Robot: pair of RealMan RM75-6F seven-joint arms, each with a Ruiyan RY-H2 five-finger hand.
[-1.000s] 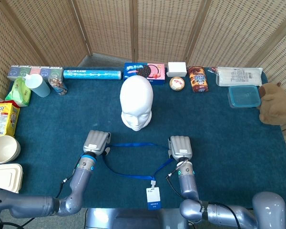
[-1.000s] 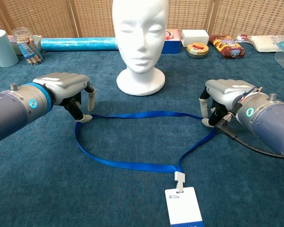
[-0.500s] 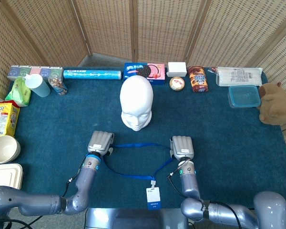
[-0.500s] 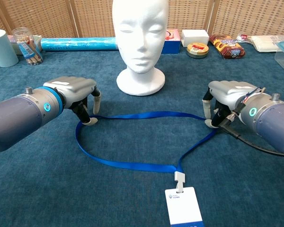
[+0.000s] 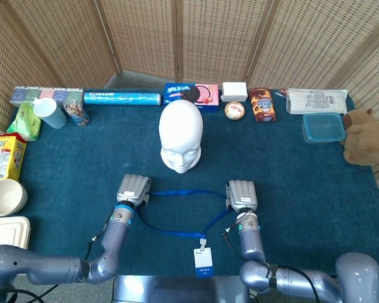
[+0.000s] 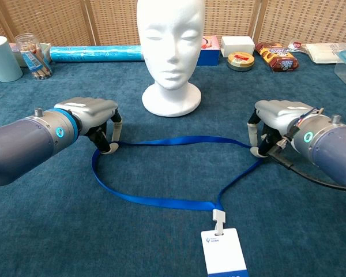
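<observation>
Blue lanyard (image 6: 173, 173) lies flat on the counter (image 6: 161, 242), centre of the chest view, spread into a wide loop with its top run stretched left to right in front of the foam head (image 6: 171, 46); the white badge (image 6: 224, 251) trails at lower centre, just off the clip where the two strap runs join. Left hand (image 6: 95, 121), centre left, is clenched down over the left end of the top run, fingertips (image 6: 106, 147) on the strap, so it reads as pinching the lanyard. Right hand (image 6: 271, 124), centre right, does the same at the right end, fingertips (image 6: 255, 151) pressed at the strap; I read it as gripping, though the exact contact is partly hidden under the palm. Holding both ends apart like this keeps the loop open and the top run taut, which suits a wide opening facing the foam head just behind it. Head view agrees: left hand (image 5: 133, 188) and right hand (image 5: 240, 194) sit level, strap between them, badge (image 5: 202, 262) at bottom centre. Snacks and boxes are lined along the upper edge: blue roll (image 5: 122, 98) upper left, cookie box (image 5: 191, 95) upper centre, lidded container (image 5: 322, 127) and plush toy (image 5: 365, 136) at right, well apart from both hands.
</observation>
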